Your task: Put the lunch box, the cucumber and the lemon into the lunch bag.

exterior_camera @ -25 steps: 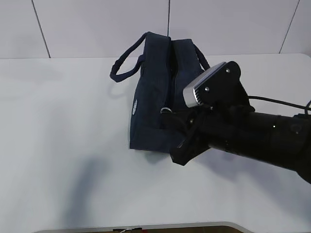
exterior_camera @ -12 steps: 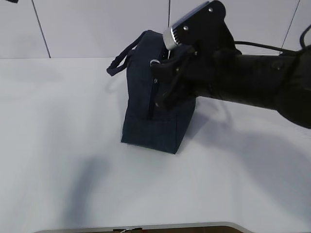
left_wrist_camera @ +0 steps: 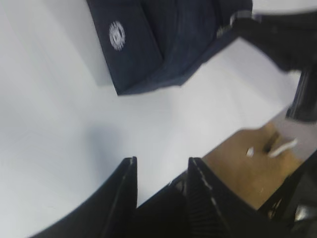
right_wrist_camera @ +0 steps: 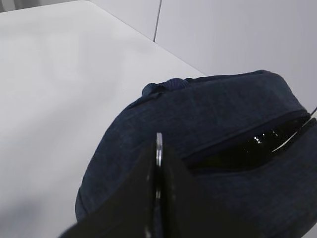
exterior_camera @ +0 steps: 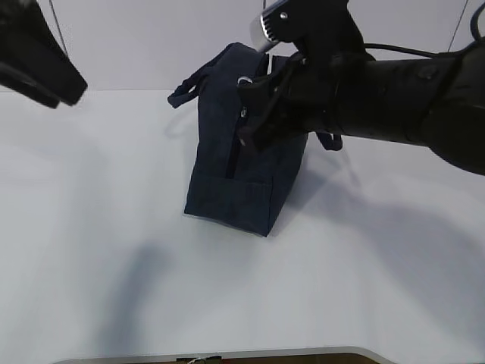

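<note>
While the right pincer (exterior_camera: pixel 244 114) pinches the zipper ring (right_wrist_camera: pixel 159 148) atop the lunch bag (exterior_camera: pixel 235 178), the half-open, empty left pincer (left_wrist_camera: pixel 161 173) hovers well left.

A white, matte table (exterior_camera: pixel 114 250) carries the scene, its surface smooth and unmarked, with soft grey shadows falling across it. Its near edge is rounded, and in the left wrist view a brown floor shows beyond that edge. Directly on it sits only the lunch bag (exterior_camera: pixel 235 182), a dark navy fabric bag resting on its base, below and to the left of the right tool (exterior_camera: pixel 254 125). One loop handle (exterior_camera: pixel 189 87) droops from the bag's top, on the side away from the tool.
</note>
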You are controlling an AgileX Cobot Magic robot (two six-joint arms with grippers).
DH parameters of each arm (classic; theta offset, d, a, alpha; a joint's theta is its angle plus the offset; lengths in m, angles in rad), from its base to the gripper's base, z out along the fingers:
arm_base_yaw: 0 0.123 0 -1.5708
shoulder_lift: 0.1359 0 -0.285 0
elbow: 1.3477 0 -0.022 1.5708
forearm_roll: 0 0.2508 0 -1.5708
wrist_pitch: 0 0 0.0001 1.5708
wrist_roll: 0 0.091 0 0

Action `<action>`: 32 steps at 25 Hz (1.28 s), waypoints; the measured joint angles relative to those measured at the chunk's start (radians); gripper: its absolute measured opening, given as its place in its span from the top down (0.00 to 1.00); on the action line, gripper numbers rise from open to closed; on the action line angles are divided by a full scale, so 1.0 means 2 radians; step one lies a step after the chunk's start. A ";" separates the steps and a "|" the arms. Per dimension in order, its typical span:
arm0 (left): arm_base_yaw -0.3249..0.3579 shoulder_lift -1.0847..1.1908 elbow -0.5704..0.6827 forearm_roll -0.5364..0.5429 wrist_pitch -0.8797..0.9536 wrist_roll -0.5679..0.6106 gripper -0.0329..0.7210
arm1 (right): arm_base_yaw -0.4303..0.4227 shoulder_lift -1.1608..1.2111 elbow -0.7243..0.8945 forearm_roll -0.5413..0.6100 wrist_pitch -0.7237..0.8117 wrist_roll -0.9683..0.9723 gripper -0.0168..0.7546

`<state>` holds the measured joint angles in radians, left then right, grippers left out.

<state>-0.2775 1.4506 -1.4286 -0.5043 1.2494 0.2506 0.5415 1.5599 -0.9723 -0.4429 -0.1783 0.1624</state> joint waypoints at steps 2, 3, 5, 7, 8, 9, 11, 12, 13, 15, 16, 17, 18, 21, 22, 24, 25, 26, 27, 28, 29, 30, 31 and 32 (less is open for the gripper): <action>-0.017 0.000 0.014 0.023 0.000 0.005 0.64 | 0.000 0.000 0.000 0.000 0.007 0.003 0.97; -0.024 0.000 0.021 0.035 -0.001 0.006 0.64 | 0.000 0.000 0.000 0.000 0.008 0.007 0.97; -0.033 0.001 0.032 0.050 -0.001 0.009 0.63 | 0.000 0.000 -0.001 0.000 0.009 0.018 0.97; -0.036 0.001 0.041 0.056 -0.011 0.016 0.62 | 0.000 0.000 -0.001 0.000 0.010 0.035 0.97; -0.036 0.001 0.046 0.055 -0.019 0.020 0.60 | 0.000 0.000 -0.001 0.000 0.011 0.043 0.97; -0.036 0.001 0.050 0.055 -0.028 0.026 0.59 | 0.000 0.000 -0.003 0.000 0.015 0.054 0.97; -0.037 0.002 0.062 0.055 -0.048 0.040 0.55 | 0.000 0.000 -0.009 0.000 0.024 0.073 0.97; -0.037 0.004 0.068 0.052 -0.055 0.049 0.54 | 0.000 0.000 -0.014 0.000 0.031 0.081 0.97; -0.037 0.007 0.073 0.048 -0.063 0.060 0.53 | 0.000 0.000 -0.019 0.000 0.039 0.085 0.97; -0.037 0.015 0.087 0.033 -0.081 0.081 0.52 | 0.000 0.000 -0.030 0.000 0.053 0.090 0.97; -0.037 0.020 0.091 0.026 -0.094 0.094 0.52 | 0.000 0.000 -0.036 0.000 0.062 0.091 0.97; -0.040 0.024 0.095 0.023 -0.108 0.104 0.52 | 0.000 0.000 -0.041 0.001 0.072 0.092 0.97; -0.044 0.030 0.099 0.020 -0.121 0.113 0.52 | 0.000 0.000 -0.045 0.003 0.079 0.092 0.97; -0.058 0.051 0.100 0.014 -0.155 0.139 0.52 | 0.000 0.000 -0.054 0.012 0.104 0.095 0.97; -0.064 0.059 0.100 0.012 -0.164 0.147 0.51 | 0.000 0.000 -0.058 0.015 0.114 0.095 0.97; -0.075 0.073 0.100 0.008 -0.186 0.166 0.48 | 0.000 0.000 -0.063 0.025 0.128 0.096 0.97; -0.081 0.080 0.100 0.001 -0.194 0.176 0.45 | 0.000 0.000 -0.065 0.030 0.135 0.096 0.97; -0.086 0.086 0.101 -0.004 -0.202 0.182 0.43 | 0.000 0.000 -0.068 0.036 0.142 0.096 0.97; -0.089 0.092 0.101 -0.007 -0.211 0.185 0.41 | 0.000 0.000 -0.069 0.040 0.148 0.096 0.97; -0.093 0.095 0.102 -0.011 -0.223 0.189 0.40 | 0.000 0.000 -0.071 0.046 0.151 0.096 0.97; -0.097 0.099 0.103 -0.013 -0.233 0.190 0.39 | 0.000 0.000 -0.071 0.052 0.154 0.096 0.97; -0.100 0.102 0.103 -0.014 -0.243 0.192 0.39 | 0.000 0.000 -0.072 0.057 0.156 0.096 0.97; -0.102 0.105 0.103 -0.018 -0.253 0.198 0.38 | 0.000 0.000 -0.073 0.063 0.159 0.096 0.97; -0.103 0.107 0.103 -0.027 -0.260 0.204 0.38 | 0.000 0.000 -0.073 0.070 0.160 0.096 0.97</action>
<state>-0.4837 1.6648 -1.2236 -0.5578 0.7303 0.6594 0.5415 1.5599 -1.1176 -0.3034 0.1409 0.3552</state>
